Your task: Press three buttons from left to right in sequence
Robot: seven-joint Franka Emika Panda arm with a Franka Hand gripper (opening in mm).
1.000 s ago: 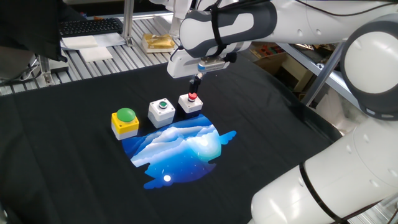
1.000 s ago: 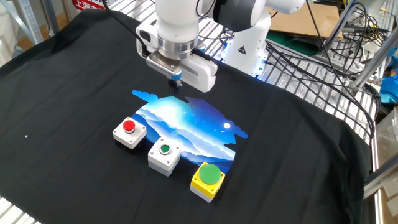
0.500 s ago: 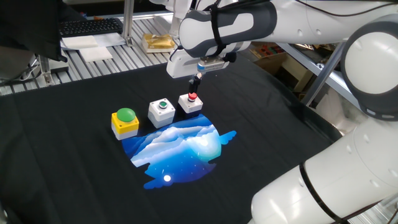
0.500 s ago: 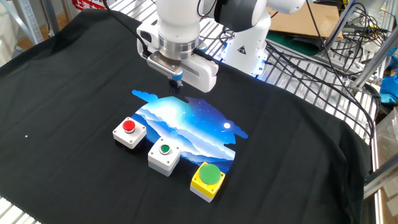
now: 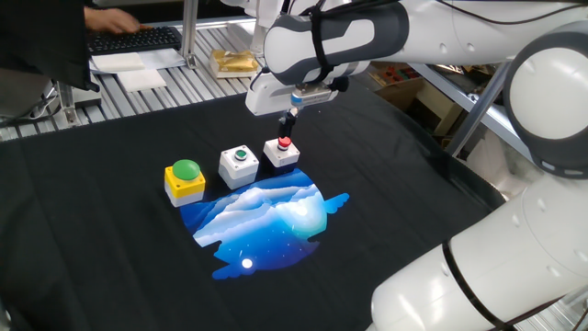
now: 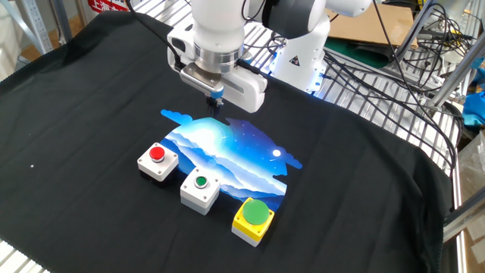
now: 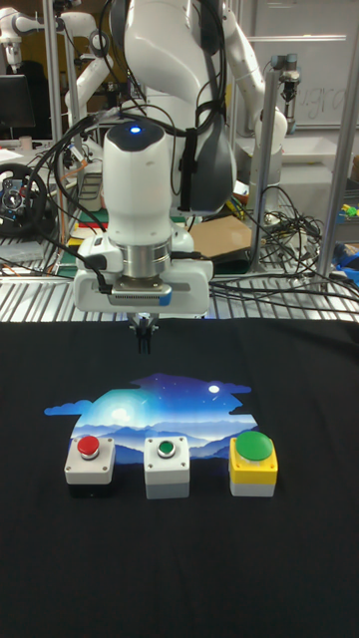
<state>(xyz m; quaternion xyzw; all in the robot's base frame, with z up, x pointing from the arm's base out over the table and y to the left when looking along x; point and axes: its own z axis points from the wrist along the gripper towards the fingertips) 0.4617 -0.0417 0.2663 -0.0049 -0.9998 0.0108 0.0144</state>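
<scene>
Over the last second the end effector (image 6: 215, 106) has not moved: it hangs above the counter (image 6: 91, 98), clear of all three buttons, holding nothing; its fingers are closed. In the tall fixed view the row lies toward 6 o'clock: red button box (image 7: 89, 465), white box (image 7: 166, 466), yellow box (image 7: 253, 464). No press has started.

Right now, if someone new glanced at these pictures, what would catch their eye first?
Probably the bright blue mountain print on the black cloth, the largest patch of vivid colour on the table. Along one edge of it sit the three boxes in a row: the yellow box with a big green dome, the white box with a small green button and the white box with a small red button. The big white arm holds its claw above the print's far side.
</scene>
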